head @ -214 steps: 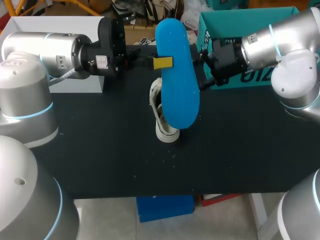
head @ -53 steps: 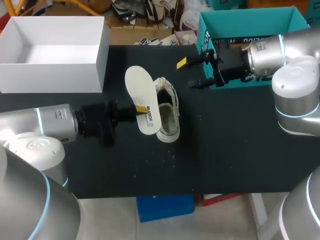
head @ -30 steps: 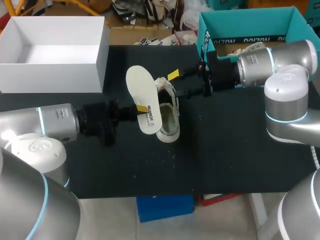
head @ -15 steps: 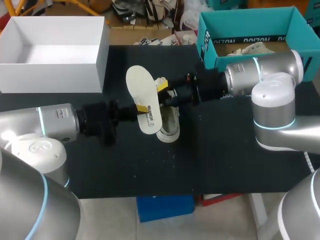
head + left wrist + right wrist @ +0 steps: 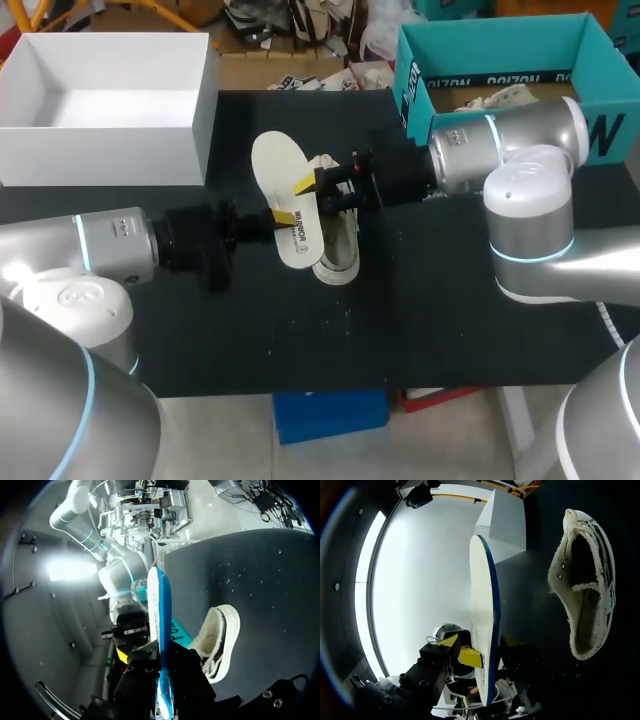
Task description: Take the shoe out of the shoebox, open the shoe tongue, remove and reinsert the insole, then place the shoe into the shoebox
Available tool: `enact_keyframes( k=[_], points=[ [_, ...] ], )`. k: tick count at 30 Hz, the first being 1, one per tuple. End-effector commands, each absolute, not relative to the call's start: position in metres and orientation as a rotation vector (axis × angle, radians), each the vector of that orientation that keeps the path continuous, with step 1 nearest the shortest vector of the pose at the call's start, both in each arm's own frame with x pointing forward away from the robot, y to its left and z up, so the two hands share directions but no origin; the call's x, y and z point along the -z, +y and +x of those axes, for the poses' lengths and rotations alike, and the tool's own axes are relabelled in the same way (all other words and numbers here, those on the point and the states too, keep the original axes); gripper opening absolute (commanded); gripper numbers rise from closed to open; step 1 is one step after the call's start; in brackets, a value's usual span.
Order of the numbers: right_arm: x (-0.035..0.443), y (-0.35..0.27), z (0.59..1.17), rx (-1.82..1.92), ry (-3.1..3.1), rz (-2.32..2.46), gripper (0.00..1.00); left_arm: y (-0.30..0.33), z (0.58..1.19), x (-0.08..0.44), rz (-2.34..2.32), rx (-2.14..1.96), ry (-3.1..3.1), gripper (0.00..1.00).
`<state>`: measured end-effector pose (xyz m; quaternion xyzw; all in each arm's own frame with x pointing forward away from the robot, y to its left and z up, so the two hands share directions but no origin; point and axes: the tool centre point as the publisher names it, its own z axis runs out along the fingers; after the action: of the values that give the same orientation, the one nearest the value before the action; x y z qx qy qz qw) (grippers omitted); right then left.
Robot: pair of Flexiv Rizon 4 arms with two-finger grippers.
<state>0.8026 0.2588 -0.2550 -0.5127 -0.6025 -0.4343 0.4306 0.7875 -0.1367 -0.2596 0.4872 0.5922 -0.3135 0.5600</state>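
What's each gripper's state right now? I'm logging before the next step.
Left gripper: shut on the insole.
Right gripper: at the insole; not shut yet.

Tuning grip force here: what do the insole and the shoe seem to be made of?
Insole: probably thin foam, with a matte white top and a blue underside; it stays flat while held at one end. Shoe: seemingly off-white canvas, with a fuzzy fleece-like lining and a smooth, rubbery-looking sole edge.

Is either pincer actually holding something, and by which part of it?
The left pincer holds the insole, gripping one long edge toward its narrower end. The right pincer is open close to the insole and grips nothing.
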Motion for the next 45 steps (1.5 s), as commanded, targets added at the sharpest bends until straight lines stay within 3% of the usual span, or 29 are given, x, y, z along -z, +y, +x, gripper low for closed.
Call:
enact_keyframes(
  k=[1,3,4,5,6,12,13,14,31,35,45],
  points=[
    [0.258,0.269,0.807,1.075,-1.506,-1.276,0.46,-0.137,0.787,0.258,1.153,0.736,1.400,0.00],
    [0.259,0.269,0.807,1.071,-1.506,-1.276,0.40,-0.137,0.787,0.258,1.153,0.736,1.400,0.00],
    [0.260,0.269,0.807,1.067,-1.505,-1.281,0.31,-0.137,0.787,0.258,1.153,0.736,1.400,0.00],
    [0.261,0.269,0.807,1.060,-1.506,-1.288,0.20,-0.137,0.787,0.258,1.153,0.736,1.400,0.00],
    [0.262,0.268,0.807,1.052,-1.509,-1.300,0.00,-0.137,0.787,0.258,1.153,0.736,1.400,0.00],
    [0.264,0.266,0.808,1.048,-1.508,-1.308,0.00,-0.137,0.787,0.258,1.153,0.736,1.400,0.00],
    [0.264,0.266,0.808,1.048,-1.508,-1.308,0.00,-0.137,0.787,0.258,1.153,0.736,1.400,0.45],
    [0.264,0.266,0.808,1.048,-1.508,-1.308,0.00,-0.137,0.787,0.256,1.158,0.720,1.405,1.00],
    [0.264,0.266,0.808,1.048,-1.508,-1.308,0.00,-0.069,0.757,0.205,1.363,0.013,2.019,1.00],
    [0.264,0.266,0.808,1.048,-1.508,-1.308,0.00,-0.084,0.757,0.180,1.435,0.012,1.924,1.00],
    [0.264,0.266,0.808,1.048,-1.508,-1.308,0.00,-0.084,0.757,0.180,1.435,0.012,1.924,1.00]
  ],
)
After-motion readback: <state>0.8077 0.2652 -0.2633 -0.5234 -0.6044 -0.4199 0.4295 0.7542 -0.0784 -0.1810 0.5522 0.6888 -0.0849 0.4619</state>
